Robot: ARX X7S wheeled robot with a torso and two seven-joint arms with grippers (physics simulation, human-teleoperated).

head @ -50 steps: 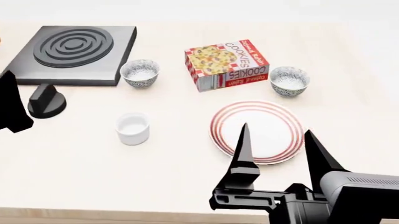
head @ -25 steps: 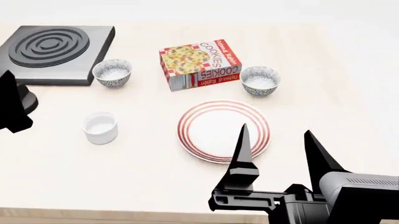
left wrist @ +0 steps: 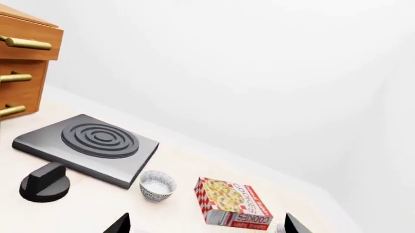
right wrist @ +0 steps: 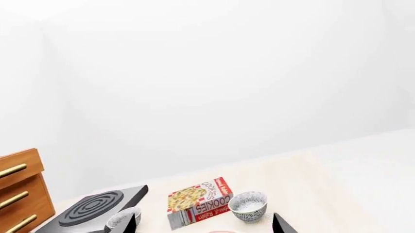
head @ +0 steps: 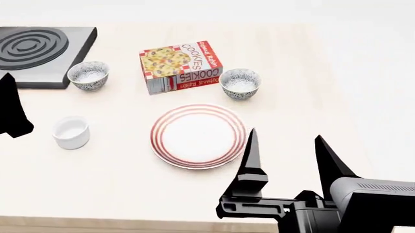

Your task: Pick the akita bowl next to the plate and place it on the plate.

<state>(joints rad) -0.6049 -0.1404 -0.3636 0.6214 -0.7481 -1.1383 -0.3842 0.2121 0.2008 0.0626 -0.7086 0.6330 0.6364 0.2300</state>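
The akita bowl (head: pixel 240 83) stands upright, patterned grey outside and whitish inside, just beyond the plate's far right rim and right of the cookie box; it also shows in the right wrist view as the akita bowl (right wrist: pixel 248 205). The plate (head: pixel 198 138) is white with red rings and bare. My right gripper (head: pixel 285 135) hovers open and empty near the table's front, its left finger at the plate's near right edge; its jaws stand wide apart in the right wrist view (right wrist: pixel 205 222). My left gripper (left wrist: pixel 206 225) is open and empty, with one finger (head: pixel 9 109) showing at the far left.
A look-alike bowl (head: pixel 88 75) sits beside the black stove plate (head: pixel 32 48). A cookie box (head: pixel 180 66) lies between the two bowls. A plain white cup (head: pixel 71 132) stands at front left. A black knob (left wrist: pixel 44 182) and a wooden drawer cabinet (left wrist: pixel 23 63) lie further left.
My whole body has shifted right, so everything on the table has slid left in the picture and the black knob has left it. Both grippers keep their pose and stay open.
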